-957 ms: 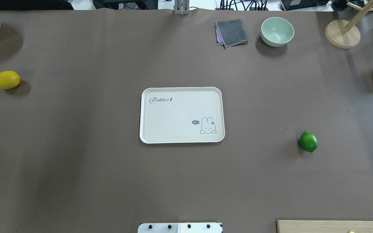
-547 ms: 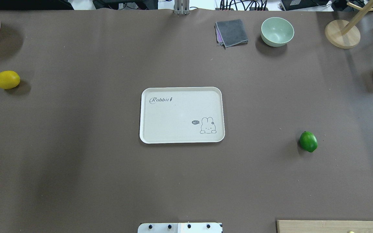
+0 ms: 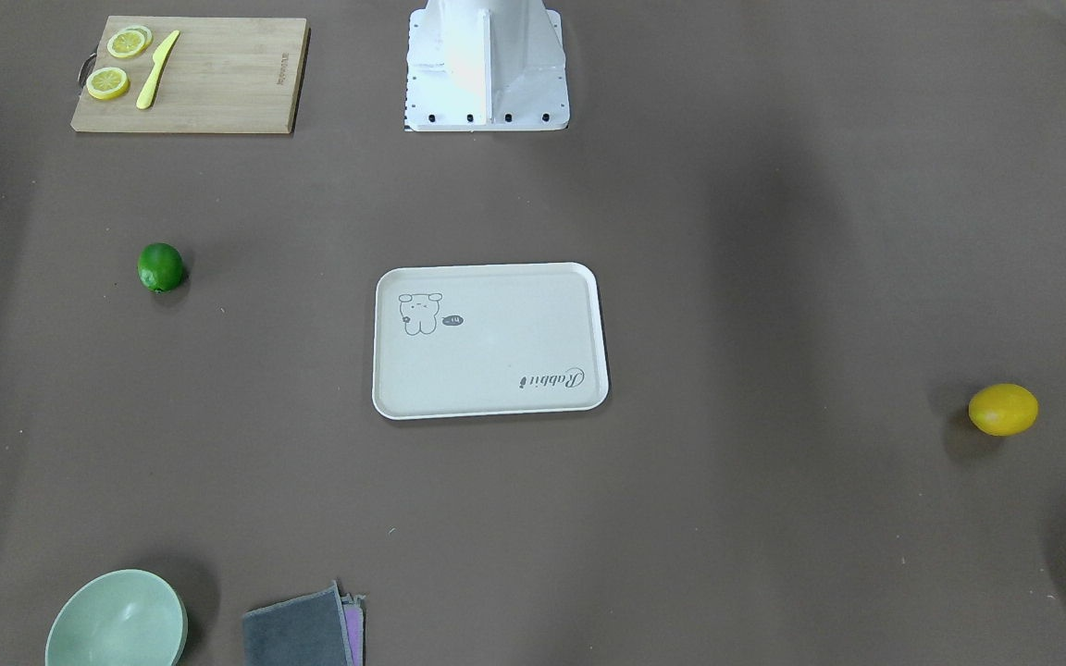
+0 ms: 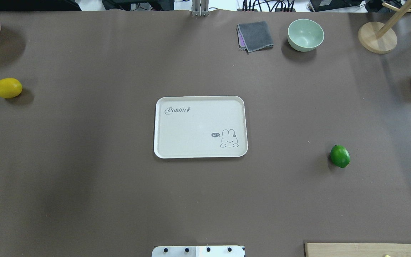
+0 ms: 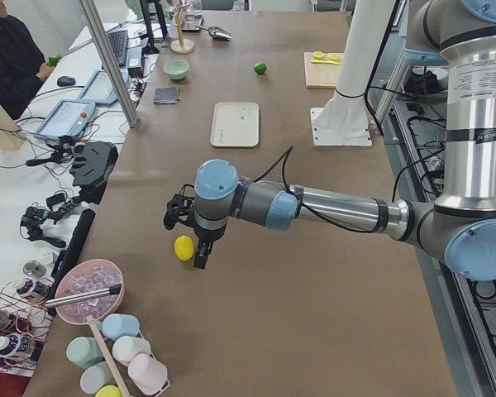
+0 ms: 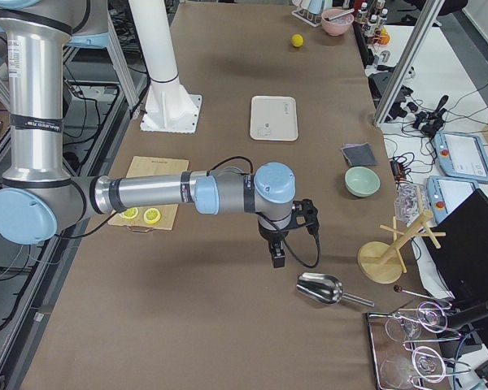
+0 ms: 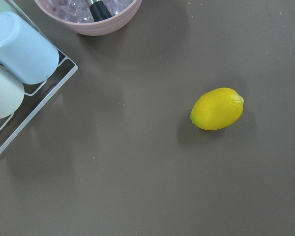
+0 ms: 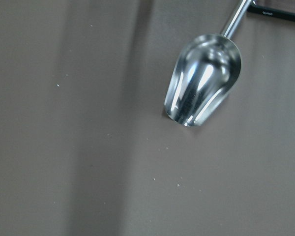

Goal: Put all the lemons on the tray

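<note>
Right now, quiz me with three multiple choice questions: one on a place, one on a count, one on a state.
1. The green lemon lies: A on the tray; B on the table, on the robot's right of the tray; C under the tray.
2. Whole lemons in view: A one; B two; C four.
3. The tray is: A empty; B holding one lemon; C upside down.
Answers: B, bare table surrounds it; B, the green one plus the yellow lemon; A, nothing lies in it.

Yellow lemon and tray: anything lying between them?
Nothing. In the overhead view only bare brown table runs from the yellow lemon to the tray; the front-facing view agrees.
</note>
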You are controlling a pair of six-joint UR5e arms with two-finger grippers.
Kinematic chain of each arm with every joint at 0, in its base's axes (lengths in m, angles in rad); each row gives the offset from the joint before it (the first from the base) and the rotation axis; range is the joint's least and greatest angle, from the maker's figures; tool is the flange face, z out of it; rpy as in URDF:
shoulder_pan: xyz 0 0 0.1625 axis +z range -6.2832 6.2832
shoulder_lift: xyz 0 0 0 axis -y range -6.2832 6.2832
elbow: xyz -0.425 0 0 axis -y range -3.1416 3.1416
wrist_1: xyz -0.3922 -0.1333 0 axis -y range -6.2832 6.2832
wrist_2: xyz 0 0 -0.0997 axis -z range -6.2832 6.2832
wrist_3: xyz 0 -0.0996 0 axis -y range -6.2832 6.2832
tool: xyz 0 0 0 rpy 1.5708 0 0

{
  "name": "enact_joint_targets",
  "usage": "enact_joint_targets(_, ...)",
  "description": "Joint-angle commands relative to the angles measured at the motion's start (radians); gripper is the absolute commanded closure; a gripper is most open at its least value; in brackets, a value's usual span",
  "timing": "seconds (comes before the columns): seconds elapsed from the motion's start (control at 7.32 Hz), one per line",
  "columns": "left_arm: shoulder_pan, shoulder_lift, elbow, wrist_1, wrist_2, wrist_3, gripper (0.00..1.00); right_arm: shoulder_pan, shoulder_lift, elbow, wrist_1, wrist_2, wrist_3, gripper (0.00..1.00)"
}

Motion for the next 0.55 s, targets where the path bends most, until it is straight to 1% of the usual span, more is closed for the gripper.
enact_joint_targets(0.0, 0.024, -0.002, 0.027, -0.077, -0.058, 0.0, 0.02, -0.113, 0.012, -0.013, 0.15, 0.073, 0.087, 0.0)
enact_joint_targets(0.14, 0.028, -0.072, 0.085, -0.103, -0.051, 0.014, 0.02, -0.168, 0.074, -0.013, 0.149, 0.081, 0.15, 0.0)
enact_joint_targets(0.27, 0.044, -0.109, 0.12, -0.129, -0.047, 0.017, 0.02, -0.249, 0.102, -0.01, 0.17, 0.072, 0.216, 0.0)
enact_joint_targets(0.41, 0.106, -0.106, 0.142, -0.181, -0.028, 0.003, 0.02, -0.3, 0.118, -0.007, 0.244, 0.06, 0.293, 0.0)
